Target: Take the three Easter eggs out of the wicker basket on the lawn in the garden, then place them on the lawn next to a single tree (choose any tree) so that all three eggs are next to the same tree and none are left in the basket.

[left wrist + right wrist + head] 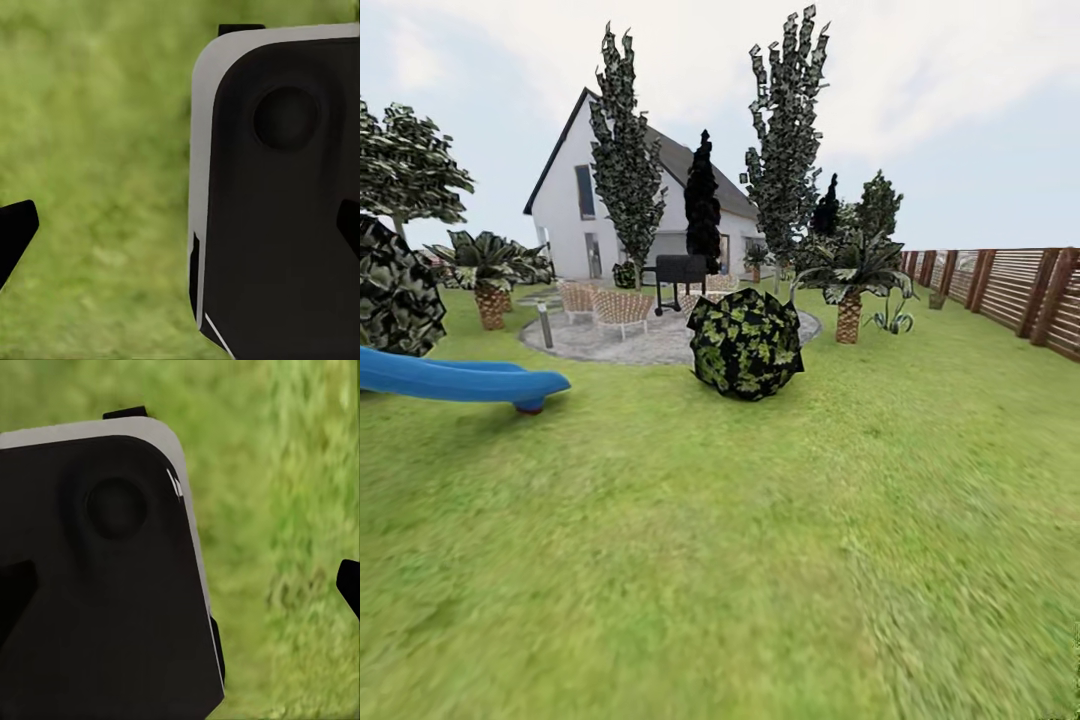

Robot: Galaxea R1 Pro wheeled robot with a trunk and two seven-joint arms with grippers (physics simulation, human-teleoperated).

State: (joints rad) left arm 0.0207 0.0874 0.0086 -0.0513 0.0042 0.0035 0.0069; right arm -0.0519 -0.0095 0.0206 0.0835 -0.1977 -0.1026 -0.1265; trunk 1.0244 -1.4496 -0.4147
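Slide: a blue slide lies at the middle left of the head view, its end resting on the grass.
Left bush: a dark round bush is at the left edge, just above the slide.
Lawn: the lawn fills all the lower half of the head view, mottled green, blurred near the bottom edge.
Patio: a grey paved patio is in the middle of the frame, with wicker chairs and a black grill on it.
House: a white house with a dark roof stands behind the patio, in the upper middle left.
Trees: two tall trees with thin pale trunks, one left of the grill and one right of it; a near-black tree is between them.
Centre bush: a round leafy bush sits on the grass at the patio edge.
Palm: a short palm stands right of the centre bush.
Fence: a brown slatted fence runs along the right edge.
Basket and eggs: I cannot find them in these pictures.
Left hand: two dark fingertips stand far apart at the picture's sides, nothing between them; a black and grey robot part and grass are behind.
Right hand: its fingertips also stand far apart, with nothing held.
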